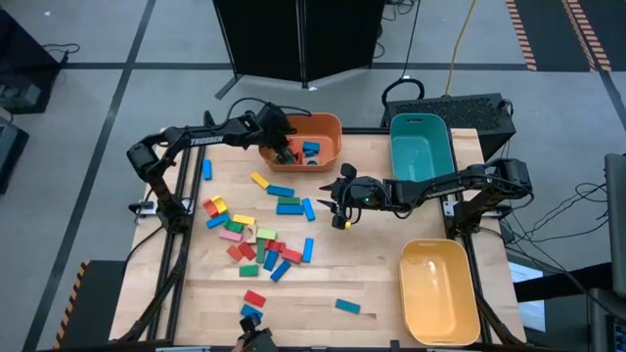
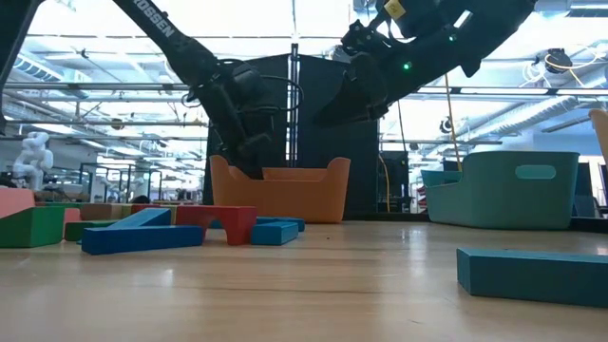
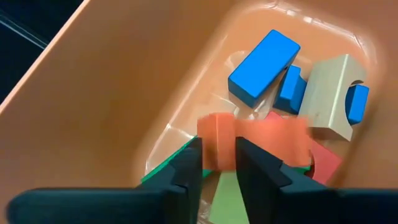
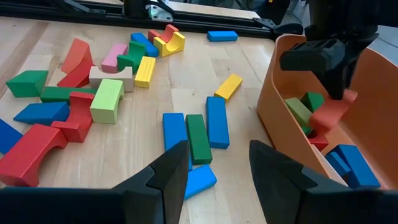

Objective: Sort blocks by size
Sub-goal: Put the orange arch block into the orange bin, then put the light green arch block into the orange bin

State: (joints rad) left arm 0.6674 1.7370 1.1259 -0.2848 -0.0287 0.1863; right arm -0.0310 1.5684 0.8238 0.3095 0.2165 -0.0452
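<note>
left gripper (image 1: 285, 152): inside orange bin (image 1: 327, 125) at bench's far edge; fingers (image 3: 186, 168) narrow, pinching a red block (image 3: 219, 140); block's far end blurred, shape hard to make out
orange bin contents: blue blocks (image 3: 263, 66), a pale arch piece (image 3: 331, 93), green pieces part-hidden under the fingers; exact count unclear
loose blocks (image 1: 245, 235): scattered over bench's left half, mixed red, blue, green, yellow, pink; row of blue-green-blue (image 4: 198, 135) just bin-side of the pile; one yellow block (image 4: 228, 86) between that row and the bin
near edge: red and blue blocks (image 1: 253, 304) by the left of centre, partly cut by a dark object at the frame edge; single blue block (image 1: 347, 306) farther right
right gripper (image 1: 339, 200): hovering above bench centre, jaws apart, nothing between them
teal bin (image 1: 421, 147): far right corner, inside looks bare
yellow bin (image 1: 438, 288): near right corner, inside bench's edge
</note>
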